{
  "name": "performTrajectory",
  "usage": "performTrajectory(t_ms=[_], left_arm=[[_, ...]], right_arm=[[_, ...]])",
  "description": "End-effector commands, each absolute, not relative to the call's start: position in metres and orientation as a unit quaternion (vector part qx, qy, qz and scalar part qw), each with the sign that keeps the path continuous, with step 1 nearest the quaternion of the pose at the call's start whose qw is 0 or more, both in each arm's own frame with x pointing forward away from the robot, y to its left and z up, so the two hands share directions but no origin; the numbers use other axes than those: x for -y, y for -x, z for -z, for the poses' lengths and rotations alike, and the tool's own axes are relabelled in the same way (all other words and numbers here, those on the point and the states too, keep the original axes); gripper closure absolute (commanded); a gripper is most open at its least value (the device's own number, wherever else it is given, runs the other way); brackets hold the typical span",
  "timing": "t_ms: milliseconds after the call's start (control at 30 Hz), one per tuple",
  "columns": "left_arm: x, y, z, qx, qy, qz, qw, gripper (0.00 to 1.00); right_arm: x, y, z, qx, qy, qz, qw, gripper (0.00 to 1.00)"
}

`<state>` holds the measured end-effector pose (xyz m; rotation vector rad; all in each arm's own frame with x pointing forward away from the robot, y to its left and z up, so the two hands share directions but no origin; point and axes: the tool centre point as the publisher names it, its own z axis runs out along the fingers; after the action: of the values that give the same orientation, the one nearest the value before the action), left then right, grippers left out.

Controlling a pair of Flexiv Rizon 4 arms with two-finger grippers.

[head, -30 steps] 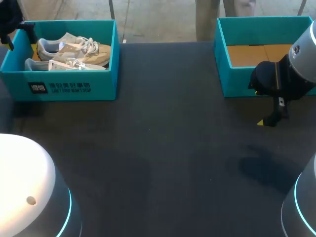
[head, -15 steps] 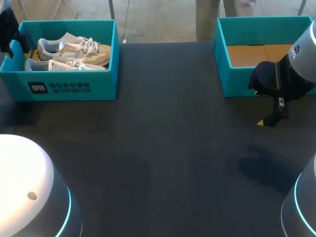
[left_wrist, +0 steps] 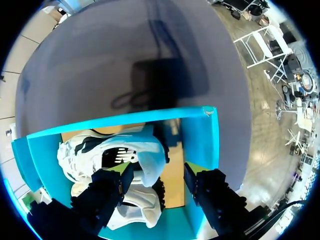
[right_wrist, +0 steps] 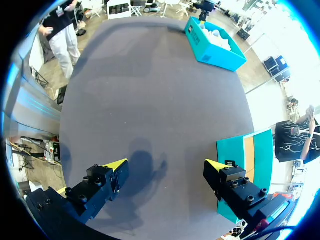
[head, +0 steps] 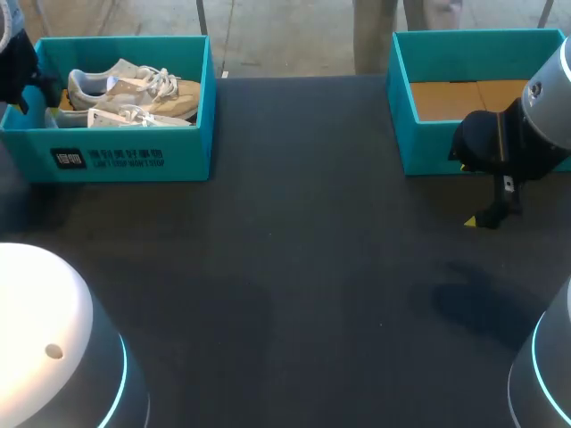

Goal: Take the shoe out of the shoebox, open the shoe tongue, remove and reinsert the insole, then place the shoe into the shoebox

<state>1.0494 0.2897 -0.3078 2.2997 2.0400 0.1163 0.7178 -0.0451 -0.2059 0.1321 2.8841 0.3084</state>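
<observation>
Your left fingers [left_wrist: 107, 191] gape empty over the shoe [left_wrist: 127, 154]; right fingers [right_wrist: 100, 186] hang open too. It looks light and soft: pinch the stiffer heel.

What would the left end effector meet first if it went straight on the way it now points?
Most likely the heel of a pale shoe lying in the teal shoebox. The heel sits just ahead of the left end effector, between its open fingers. Depth is unclear.
</observation>
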Motion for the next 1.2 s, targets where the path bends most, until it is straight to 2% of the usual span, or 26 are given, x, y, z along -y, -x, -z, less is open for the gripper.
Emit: performTrajectory(t_ms=[33, 233, 433, 733, 800, 1033, 1100, 1200], left_arm=[[-0.289, -1.052, 0.311, -0.661, -0.749, -0.035, 0.033, 0.33], [-0.292, -1.053, 0.32, -0.661, -0.749, -0.029, 0.031, 0.38], [-0.294, -1.057, 0.333, -0.67, -0.742, -0.025, 0.026, 0.33], [-0.294, -1.059, 0.344, -0.67, -0.742, -0.024, 0.029, 0.35], [-0.293, -1.059, 0.346, -0.67, -0.742, -0.023, 0.029, 0.39], [-0.289, -1.056, 0.353, -0.665, -0.746, -0.021, 0.023, 0.44], [-0.289, -1.055, 0.355, -0.663, -0.748, -0.024, 0.019, 0.51], [-0.289, -1.053, 0.358, -0.661, -0.75, -0.026, 0.016, 0.52]], right_arm=[[0.045, -0.718, 0.207, -0.986, -0.046, -0.105, 0.119, 0.0], [0.045, -0.718, 0.207, -0.986, -0.046, -0.105, 0.119, 0.0], [0.045, -0.718, 0.207, -0.986, -0.046, -0.105, 0.119, 0.0], [0.045, -0.718, 0.207, -0.986, -0.046, -0.105, 0.119, 0.0], [0.045, -0.718, 0.207, -0.986, -0.046, -0.105, 0.119, 0.0], [0.045, -0.718, 0.207, -0.986, -0.046, -0.105, 0.119, 0.0], [0.045, -0.718, 0.207, -0.986, -0.046, -0.105, 0.119, 0.0], [0.045, -0.718, 0.207, -0.986, -0.046, -0.105, 0.119, 0.0]])
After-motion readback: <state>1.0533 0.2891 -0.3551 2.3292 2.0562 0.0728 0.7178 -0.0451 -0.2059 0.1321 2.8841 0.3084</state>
